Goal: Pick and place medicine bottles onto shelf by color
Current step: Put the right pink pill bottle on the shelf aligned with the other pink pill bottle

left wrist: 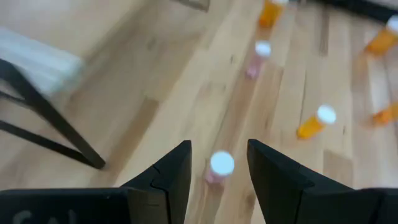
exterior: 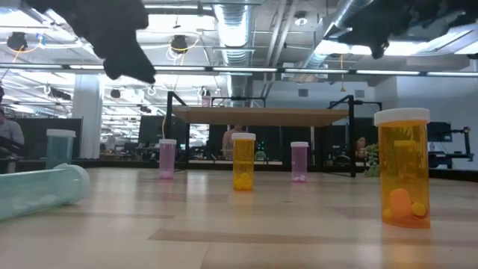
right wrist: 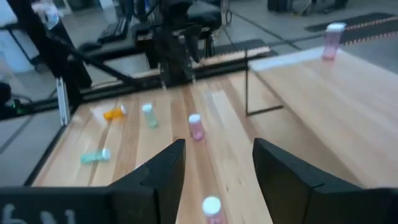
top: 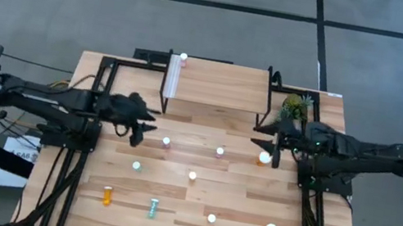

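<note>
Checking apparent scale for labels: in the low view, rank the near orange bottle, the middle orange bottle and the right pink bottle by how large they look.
1. Near orange bottle, though it is closest to the camera.
2. Middle orange bottle.
3. Right pink bottle.

This is a robotics lab set up inside a large open-plan office or industrial hall. The low view shows an exposed ceiling with silver ventilation ducts (exterior: 231, 22), long strip lights and white columns, with rows of workstations and a seated person (exterior: 9, 134) in the background. The high view shows a light-wood plank desk (top: 195, 195) on a black metal frame with two dark robot arms mounted at its sides, standing on a grey concrete floor (top: 393, 64) marked with dark tape lines.
</note>
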### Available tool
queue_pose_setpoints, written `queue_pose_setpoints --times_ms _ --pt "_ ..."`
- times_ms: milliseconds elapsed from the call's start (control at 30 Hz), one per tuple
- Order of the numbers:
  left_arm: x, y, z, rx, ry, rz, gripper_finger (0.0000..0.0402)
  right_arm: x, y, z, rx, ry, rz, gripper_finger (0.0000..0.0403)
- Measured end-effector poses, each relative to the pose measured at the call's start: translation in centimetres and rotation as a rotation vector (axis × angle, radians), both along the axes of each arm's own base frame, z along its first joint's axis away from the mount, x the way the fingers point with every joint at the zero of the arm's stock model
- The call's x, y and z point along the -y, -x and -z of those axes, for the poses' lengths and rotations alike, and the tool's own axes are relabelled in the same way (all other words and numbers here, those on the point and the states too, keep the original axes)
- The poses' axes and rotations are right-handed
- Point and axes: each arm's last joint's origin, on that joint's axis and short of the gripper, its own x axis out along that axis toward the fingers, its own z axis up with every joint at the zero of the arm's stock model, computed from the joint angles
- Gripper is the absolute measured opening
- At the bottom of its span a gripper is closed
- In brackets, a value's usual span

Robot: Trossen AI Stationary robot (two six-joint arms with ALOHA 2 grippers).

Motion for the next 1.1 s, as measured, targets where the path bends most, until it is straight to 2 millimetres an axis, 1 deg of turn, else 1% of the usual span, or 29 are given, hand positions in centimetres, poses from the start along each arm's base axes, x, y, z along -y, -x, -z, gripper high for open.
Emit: queue_pose_setpoints --times_ms 100,200,267,400,500,600,733,933,1100 --pt "0.6 -1.2 0.7 -0.052 -0.004 0.004 0.0142 -0.3 -1.4 1.3 -0.085 0.004 -0.017 0.0206" --pt "1.2 -2.1 0.7 -0.019 -0.016 -0.055 0.0142 -0.6 -2.9 2.9 -0.186 0.004 -0.035 0.0202" --pt "1.8 -2.4 0.5 0.019 -0.05 -0.081 0.0142 -0.9 -3.8 3.7 -0.218 0.022 -0.054 0.0201" --pt "2.6 -2.4 -0.3 0.096 -0.14 -0.077 0.0142 -1.2 -5.3 4.7 -0.233 0.034 -0.067 0.0201" --pt "2.9 -2.2 -0.9 0.132 -0.149 -0.065 0.0142 -1.2 -6.4 5.6 -0.249 0.031 -0.065 0.0201" --pt "3.0 -2.2 -1.0 0.143 -0.153 -0.056 0.0142 -1.2 -7.5 7.3 -0.317 0.014 -0.053 0.0203" --pt "3.2 -2.2 -0.9 0.135 -0.155 -0.049 0.0142 -1.0 -8.8 9.4 -0.376 -0.008 -0.033 0.0215" --pt "3.7 -2.2 -0.7 0.127 -0.146 -0.017 0.0142 -1.0 -10.1 11.7 -0.425 -0.011 -0.032 0.0235" --pt "4.1 -2.1 -0.7 0.125 -0.148 0.003 0.0142 -1.2 -10.1 12.6 -0.42 -0.018 -0.035 0.0239"
